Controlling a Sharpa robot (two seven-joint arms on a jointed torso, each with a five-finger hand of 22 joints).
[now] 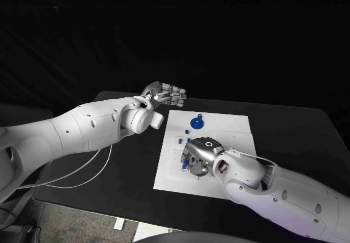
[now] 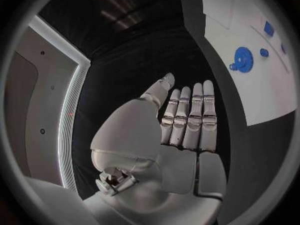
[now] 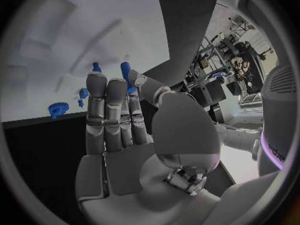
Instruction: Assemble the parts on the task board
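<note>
Task board point(image 1: 219, 132) lies at bench middle; blue gear point(image 1: 197, 122) near its far edge. Right hand point(image 1: 202, 155) over board's near part, fingers point(image 3: 107, 105) pinching small blue peg point(image 3: 126, 75). Left hand point(image 1: 165, 94) beyond board's far-left corner, fingers straight, holding nothing. Advice: lower peg upright, slowly.

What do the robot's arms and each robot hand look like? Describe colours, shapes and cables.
Both arms are smooth, rounded white shells with small dark dots. A thin white cable trails along the left arm. The left robot hand and right robot hand are silver metal with segmented fingers.
</note>
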